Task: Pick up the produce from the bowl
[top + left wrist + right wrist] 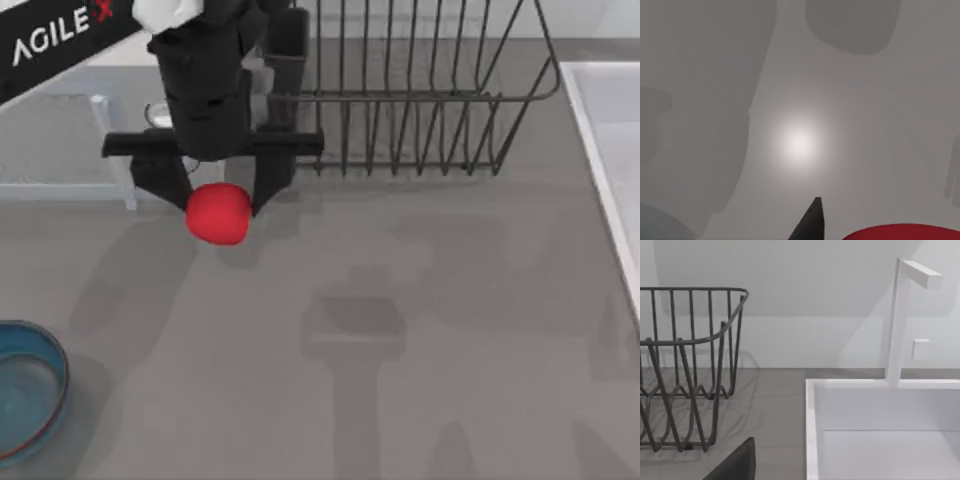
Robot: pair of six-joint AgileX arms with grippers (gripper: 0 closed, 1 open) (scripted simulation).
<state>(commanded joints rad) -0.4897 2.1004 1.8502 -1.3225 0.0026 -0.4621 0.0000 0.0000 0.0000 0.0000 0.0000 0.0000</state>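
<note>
Grey surface (420,330) all round, with the red produce (218,213) gripped between the fingers of the left gripper (214,200) and held up near the wire rack (420,90), well apart from the blue bowl (52,352) at the left edge.

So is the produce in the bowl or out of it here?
Out. The produce sits between the left gripper's jaws, far from the bowl, whose inside is bare.

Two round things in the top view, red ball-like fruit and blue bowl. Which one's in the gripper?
The small red round fruit, clamped between the left gripper's fingers by the wire rack. The shallow blue bowl sits apart, empty, at the table's left edge.
</note>
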